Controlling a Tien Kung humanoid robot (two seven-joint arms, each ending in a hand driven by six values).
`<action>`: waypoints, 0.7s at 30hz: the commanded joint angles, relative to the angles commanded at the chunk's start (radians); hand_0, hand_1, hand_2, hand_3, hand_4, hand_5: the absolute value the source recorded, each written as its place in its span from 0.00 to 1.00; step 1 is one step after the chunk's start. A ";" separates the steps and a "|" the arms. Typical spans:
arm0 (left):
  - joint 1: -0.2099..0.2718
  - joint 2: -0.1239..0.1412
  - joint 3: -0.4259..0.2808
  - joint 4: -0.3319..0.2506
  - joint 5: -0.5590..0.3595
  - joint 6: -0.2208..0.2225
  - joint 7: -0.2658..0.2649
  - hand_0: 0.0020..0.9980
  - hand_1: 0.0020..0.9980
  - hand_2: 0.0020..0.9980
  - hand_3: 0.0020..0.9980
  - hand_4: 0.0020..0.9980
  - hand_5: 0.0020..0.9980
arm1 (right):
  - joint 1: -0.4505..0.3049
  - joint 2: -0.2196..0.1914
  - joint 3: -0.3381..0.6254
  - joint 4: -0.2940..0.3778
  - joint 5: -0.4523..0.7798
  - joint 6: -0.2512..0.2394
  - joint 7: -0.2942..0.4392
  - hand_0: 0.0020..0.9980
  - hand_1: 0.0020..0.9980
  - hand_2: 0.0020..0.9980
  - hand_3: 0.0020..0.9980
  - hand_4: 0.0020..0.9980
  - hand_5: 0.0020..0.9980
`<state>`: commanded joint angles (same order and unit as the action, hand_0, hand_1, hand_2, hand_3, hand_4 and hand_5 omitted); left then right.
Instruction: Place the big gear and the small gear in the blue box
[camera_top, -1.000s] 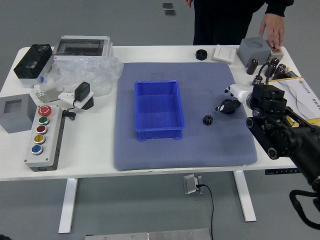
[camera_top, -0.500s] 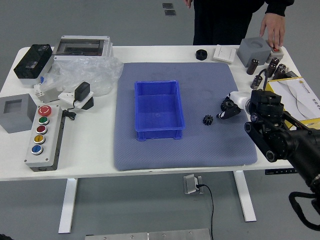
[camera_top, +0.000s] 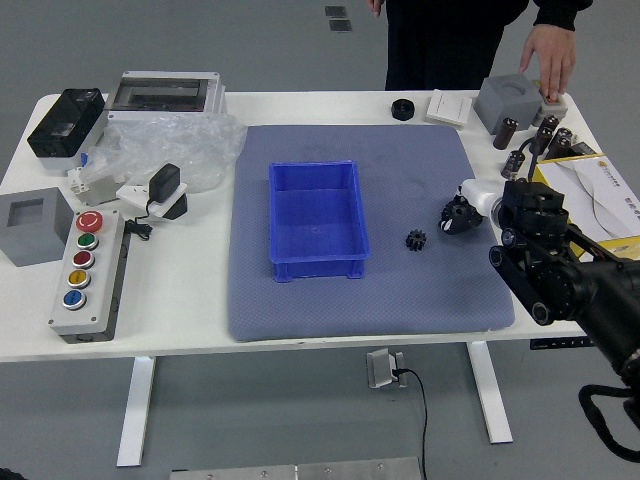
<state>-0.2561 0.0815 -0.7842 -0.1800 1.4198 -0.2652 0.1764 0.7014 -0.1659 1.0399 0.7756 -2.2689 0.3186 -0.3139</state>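
Can see the small gear (camera_top: 415, 240), black, round and stubby-toothed, on the blue-gray mat (camera_top: 400, 300) between blue box (camera_top: 318, 222) and right hand (camera_top: 462, 213), and the big gear clasped in that hand's fingers.

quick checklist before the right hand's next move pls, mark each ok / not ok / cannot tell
1. blue box upright on mat, open side up: ok
2. big gear secured in right hand: cannot tell, its fingers are around it but it's dark on dark
3. small gear in plain sight, between box and right hand: ok
4. small gear in box: not ok, it's on the mat
5. person's hand apart from robot's hand: ok, at the far right corner
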 joint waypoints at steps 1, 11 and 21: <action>0.000 0.000 0.000 0.000 0.000 0.000 0.000 0.89 0.87 0.87 0.85 0.79 0.50 | 0.000 0.000 0.000 0.000 0.000 -0.002 0.001 0.59 0.54 0.63 0.65 0.53 0.47; 0.000 -0.001 -0.003 0.000 0.003 0.001 0.000 0.89 0.87 0.87 0.86 0.79 0.49 | -0.006 0.001 0.000 -0.005 0.000 -0.034 0.013 0.53 0.48 0.57 0.63 0.45 0.40; -0.001 0.000 -0.003 0.000 0.001 0.001 0.000 0.89 0.87 0.87 0.85 0.79 0.49 | -0.007 -0.005 0.021 0.011 0.000 -0.062 0.013 0.52 0.47 0.55 0.62 0.42 0.38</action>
<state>-0.2568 0.0815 -0.7871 -0.1800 1.4211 -0.2639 0.1765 0.6946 -0.1706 1.0605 0.7869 -2.2689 0.2565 -0.3007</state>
